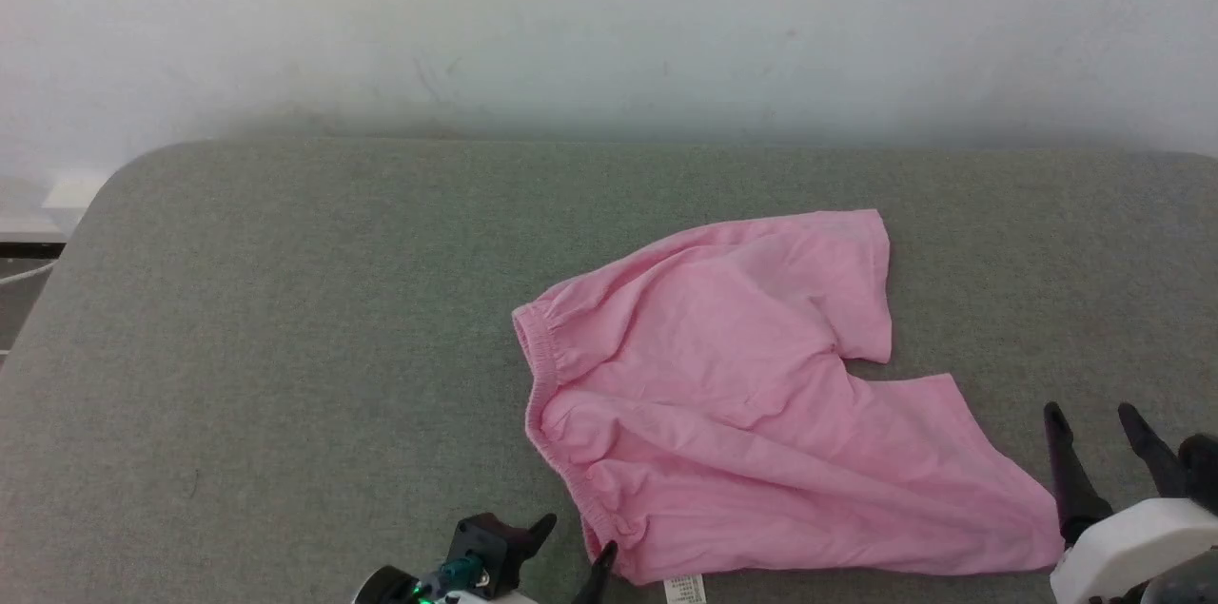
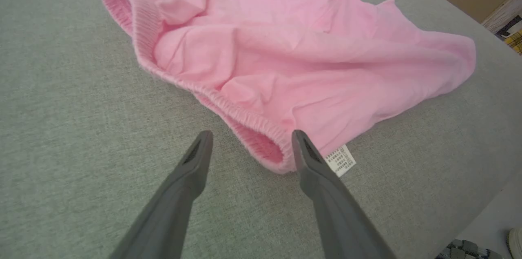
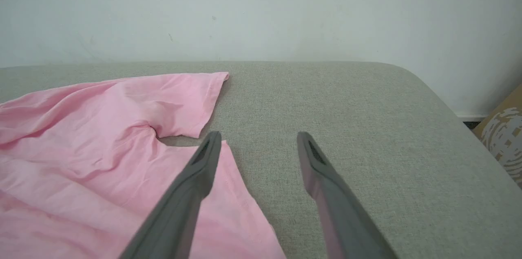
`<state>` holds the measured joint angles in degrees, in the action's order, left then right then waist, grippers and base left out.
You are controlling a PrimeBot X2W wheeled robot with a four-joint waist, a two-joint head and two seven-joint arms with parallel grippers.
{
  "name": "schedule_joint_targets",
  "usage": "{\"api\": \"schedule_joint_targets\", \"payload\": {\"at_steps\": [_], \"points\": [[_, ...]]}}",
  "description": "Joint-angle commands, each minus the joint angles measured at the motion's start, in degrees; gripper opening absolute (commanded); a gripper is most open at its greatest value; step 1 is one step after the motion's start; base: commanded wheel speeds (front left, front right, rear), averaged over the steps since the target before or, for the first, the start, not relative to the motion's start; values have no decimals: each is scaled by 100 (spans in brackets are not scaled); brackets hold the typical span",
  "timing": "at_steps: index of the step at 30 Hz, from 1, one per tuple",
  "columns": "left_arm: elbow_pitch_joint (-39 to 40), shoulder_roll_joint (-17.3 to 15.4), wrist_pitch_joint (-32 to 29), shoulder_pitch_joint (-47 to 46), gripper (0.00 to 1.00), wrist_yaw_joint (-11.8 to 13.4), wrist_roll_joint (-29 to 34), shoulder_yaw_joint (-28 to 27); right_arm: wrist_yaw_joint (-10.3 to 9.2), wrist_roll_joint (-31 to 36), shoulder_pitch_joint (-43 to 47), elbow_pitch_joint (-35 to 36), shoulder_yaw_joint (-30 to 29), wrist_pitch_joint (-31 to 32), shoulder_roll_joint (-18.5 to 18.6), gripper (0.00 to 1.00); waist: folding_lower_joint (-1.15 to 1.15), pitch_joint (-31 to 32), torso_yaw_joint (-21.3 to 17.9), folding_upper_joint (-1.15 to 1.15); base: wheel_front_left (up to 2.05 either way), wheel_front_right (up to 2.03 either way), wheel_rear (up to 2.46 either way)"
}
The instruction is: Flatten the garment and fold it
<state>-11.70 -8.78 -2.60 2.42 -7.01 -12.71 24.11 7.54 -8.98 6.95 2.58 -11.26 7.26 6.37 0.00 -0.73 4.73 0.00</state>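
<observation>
Snagging one layer of the gathered waistband (image 1: 540,366) could bunch the pink shorts (image 1: 733,395) instead of flattening them.

Head view: they lie crumpled on the grey tabletop (image 1: 285,347), between both hands.

Left wrist view: the left hand (image 2: 251,134), fingers apart, frames the waistband corner beside the white label (image 2: 340,160).

Right wrist view: the right hand (image 3: 259,134), fingers apart, hovers over the near leg's hem.

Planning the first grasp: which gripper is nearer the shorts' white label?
Left. The left gripper is right beside the label; the right gripper is across the garment, by its leg openings.
</observation>
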Motion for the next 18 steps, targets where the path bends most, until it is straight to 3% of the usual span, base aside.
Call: {"api": "schedule_joint_targets", "payload": {"at_steps": [1,11,18], "points": [[92,13,-147,58,100,-14,-92,5,-5,64,38,-23,-14,-66,-40,100,0,-64,-66,0,0,0,0],[55,144,-897,90,100,591,-63,-62,-5,155,-116,-181,25,-138,-116,100,0,-263,-258,0,0,0,0],[-216,98,-1310,115,100,735,-89,-60,-5,147,-166,-204,31,-159,-112,100,0,-381,-293,0,0,0,0]]}}
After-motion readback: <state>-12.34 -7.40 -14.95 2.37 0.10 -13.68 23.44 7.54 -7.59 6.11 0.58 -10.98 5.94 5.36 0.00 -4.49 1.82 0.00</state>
